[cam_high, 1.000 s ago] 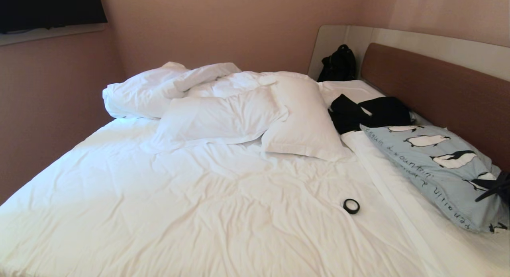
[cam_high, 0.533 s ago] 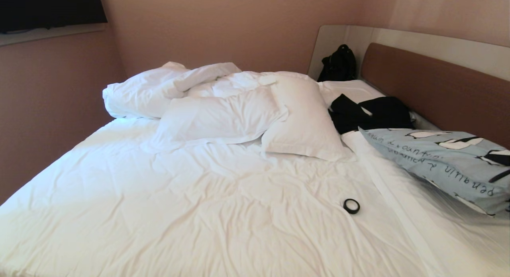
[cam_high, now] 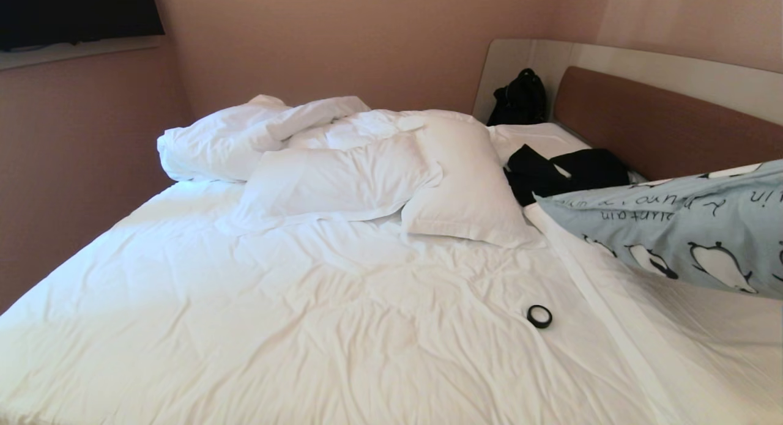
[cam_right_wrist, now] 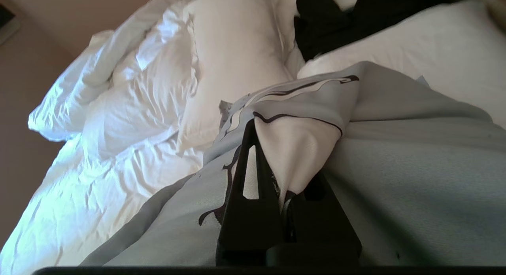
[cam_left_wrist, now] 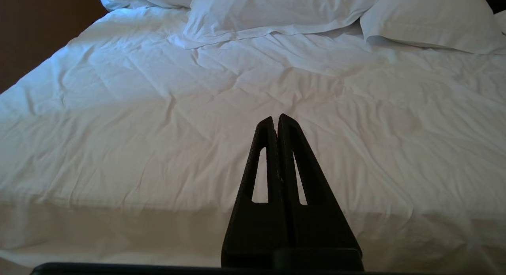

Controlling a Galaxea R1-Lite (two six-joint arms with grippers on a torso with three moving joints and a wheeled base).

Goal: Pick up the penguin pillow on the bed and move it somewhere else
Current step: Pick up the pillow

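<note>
The penguin pillow [cam_high: 673,229], pale blue-grey with penguins and dark script, hangs tilted above the right side of the bed [cam_high: 306,303], its near end raised and running off the head view's right edge. In the right wrist view my right gripper [cam_right_wrist: 272,128] is shut on a bunched fold of the pillow [cam_right_wrist: 395,168], and the fabric drapes over one finger. That gripper is outside the head view. My left gripper [cam_left_wrist: 276,118] stays shut and empty over the white sheet [cam_left_wrist: 158,109] near the bed's front edge.
Two white pillows [cam_high: 471,180] [cam_high: 330,180] and a rumpled duvet [cam_high: 232,137] lie at the back. Black clothing [cam_high: 569,171] lies by the brown headboard [cam_high: 660,125], and a black bag [cam_high: 520,98] sits in the corner. A small black ring [cam_high: 539,316] rests on the sheet.
The penguin pillow's near end has lifted off the bed and swung up, so its other face shows. The right gripper has left the head view at the right edge.
</note>
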